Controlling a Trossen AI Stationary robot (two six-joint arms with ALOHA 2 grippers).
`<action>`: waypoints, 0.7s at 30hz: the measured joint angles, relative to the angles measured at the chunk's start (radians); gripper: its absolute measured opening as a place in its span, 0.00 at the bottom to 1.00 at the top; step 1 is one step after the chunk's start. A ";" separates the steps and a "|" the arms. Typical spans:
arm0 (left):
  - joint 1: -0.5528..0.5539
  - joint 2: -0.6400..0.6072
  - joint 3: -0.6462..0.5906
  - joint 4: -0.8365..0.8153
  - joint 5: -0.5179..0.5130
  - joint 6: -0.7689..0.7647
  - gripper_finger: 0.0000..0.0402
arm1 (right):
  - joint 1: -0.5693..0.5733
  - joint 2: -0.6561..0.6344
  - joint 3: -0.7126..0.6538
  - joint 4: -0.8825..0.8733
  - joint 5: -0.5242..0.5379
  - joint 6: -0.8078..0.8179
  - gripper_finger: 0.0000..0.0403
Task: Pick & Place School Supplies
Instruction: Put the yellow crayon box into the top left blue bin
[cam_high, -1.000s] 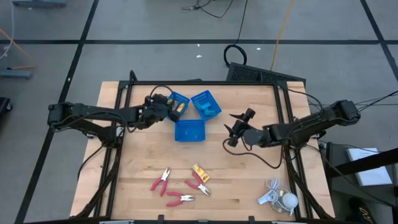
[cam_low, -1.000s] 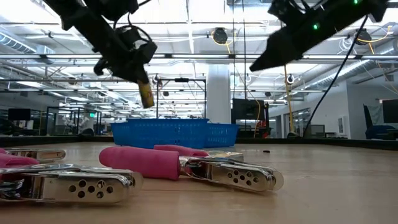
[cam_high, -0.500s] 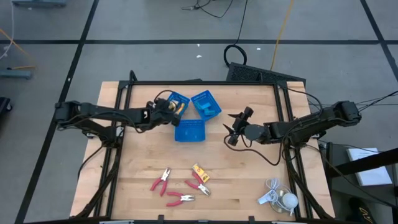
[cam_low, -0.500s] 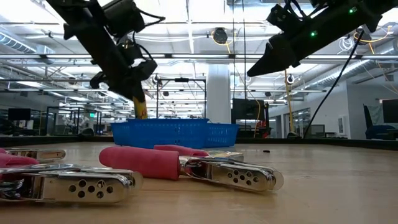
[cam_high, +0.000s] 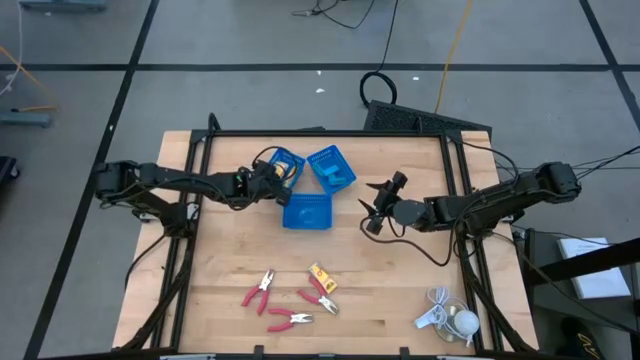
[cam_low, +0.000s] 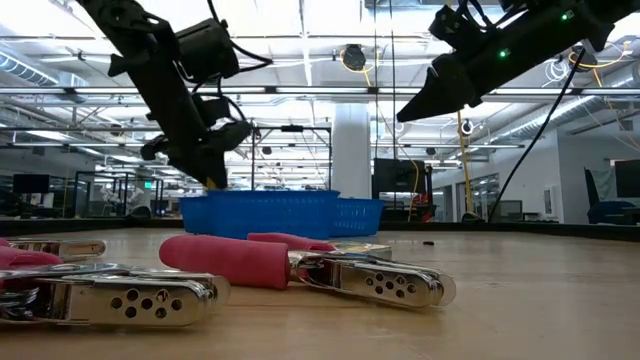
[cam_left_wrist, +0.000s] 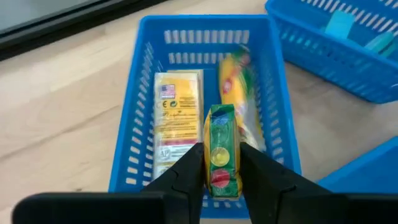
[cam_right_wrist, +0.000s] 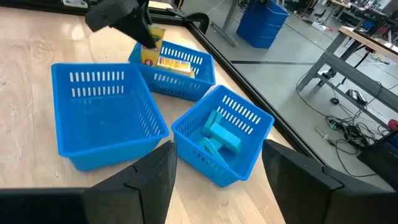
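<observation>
The table (cam_high: 240, 250) carries three blue trays at its far side; the left tray (cam_left_wrist: 134, 93) already holds two yellow-orange packets (cam_left_wrist: 176, 112). The left gripper (cam_left_wrist: 221, 171) hangs low over this tray, pinching a third packet (cam_left_wrist: 221, 152) upright between its fingers. The right gripper (cam_high: 378, 207), fingers spread and empty, waits in the air right of the trays.

Risk, as a judgement: released from this upright pose, the packet may tip against the tray's near wall and lodge on the rim, or fall outside; a further descent may press the fingers onto the packets below.

Compared with a second ago, the left gripper has come down over the tray to rim level. On the near side, three red-handled pliers (cam_high: 270, 300) and one packet (cam_high: 320, 273) remain unmoved.
</observation>
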 joint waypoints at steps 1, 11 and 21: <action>0.001 0.003 0.000 -0.002 0.000 -0.005 0.23 | 0.000 0.000 0.000 0.003 0.000 0.000 0.56; 0.025 0.005 0.000 0.008 0.004 -0.040 0.31 | 0.000 0.000 0.000 0.003 0.000 0.000 0.56; 0.060 0.005 0.000 0.044 0.003 -0.050 0.62 | 0.000 0.000 0.000 0.003 -0.001 0.001 0.56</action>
